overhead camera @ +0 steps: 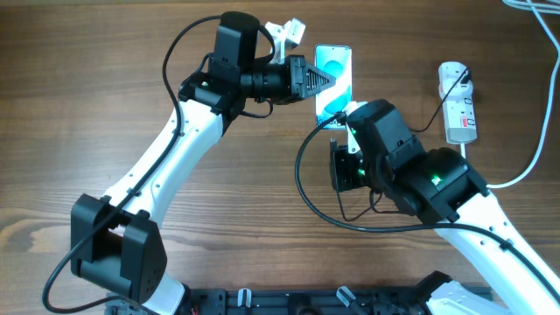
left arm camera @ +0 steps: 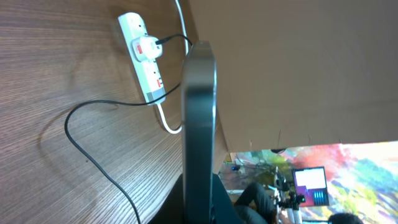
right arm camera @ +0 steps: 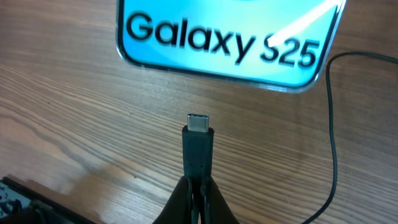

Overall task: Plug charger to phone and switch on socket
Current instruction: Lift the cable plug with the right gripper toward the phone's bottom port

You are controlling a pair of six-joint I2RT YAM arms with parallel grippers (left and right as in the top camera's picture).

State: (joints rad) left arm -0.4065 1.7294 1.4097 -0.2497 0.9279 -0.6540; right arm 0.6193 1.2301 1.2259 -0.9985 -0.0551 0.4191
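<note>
Opening wide on the wooden table (overhead camera: 87,105), grain showing on every side of the phone (overhead camera: 335,63). Then the left arm (overhead camera: 175,149), stretched in from below-left of the phone and ending at its left edge. Opposite it, the right arm (overhead camera: 420,179), coming from below-right, wrist hanging just under the phone's bottom end.

Over to the socket (overhead camera: 458,103): well off to the phone's right, lying lengthwise the same way as the phone. White plug (overhead camera: 453,79) seated in its upper end, thick white cord (overhead camera: 534,149) trailing away on the side far from the phone.

Now the phone itself: screen up, bright cyan, "Galaxy S25" readable in the right wrist view. Clamped at its left edge by the left gripper (overhead camera: 325,80), one black finger lying across the screen. Not resting on the wood but lifted off it.

Thin black charger (overhead camera: 298,171) cable looping out below the phone.

And the smallest: connector tip (right arm camera: 199,124), pinched tight between the fingers of the right gripper (right arm camera: 198,182). Metal end aimed straight at the phone's bottom edge, just short of it, not touching.
</note>
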